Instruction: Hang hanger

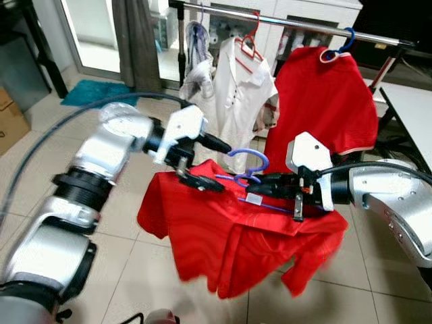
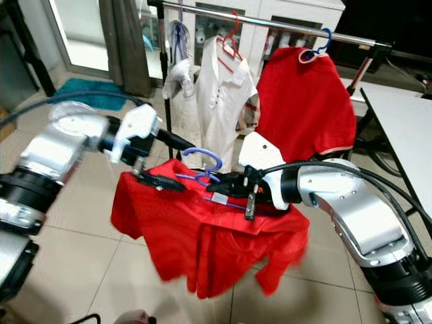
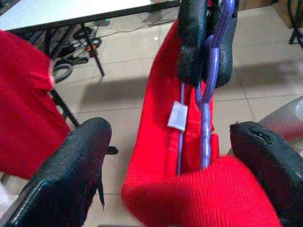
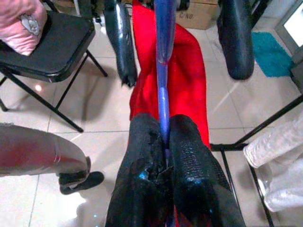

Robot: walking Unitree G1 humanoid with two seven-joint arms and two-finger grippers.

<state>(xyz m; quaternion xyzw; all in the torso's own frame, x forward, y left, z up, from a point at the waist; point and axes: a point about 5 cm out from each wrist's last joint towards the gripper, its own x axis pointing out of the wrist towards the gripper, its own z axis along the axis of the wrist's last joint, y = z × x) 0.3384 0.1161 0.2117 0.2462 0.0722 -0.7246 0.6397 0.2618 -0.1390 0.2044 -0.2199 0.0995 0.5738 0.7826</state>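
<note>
At the frame's centre, the right gripper [image 1: 270, 182] pinches the purple hanger [image 1: 248, 164] carrying a red shirt [image 1: 236, 236]; the left gripper [image 1: 202, 162] stands spread open around the shirt's shoulder.

Clothes rail [image 1: 297, 25] spans upper scene; red polo shirt [image 1: 324, 108] hangs from it on blue hanger [image 1: 341, 48], white polo shirt [image 1: 239, 94] beside it on red hanger [image 1: 250, 42]. Tiled floor [image 1: 121, 229] below carries teal mat [image 1: 91, 92] near doorway, cardboard box [image 1: 10, 121] at far left. White table [image 1: 408, 111] at right.
</note>
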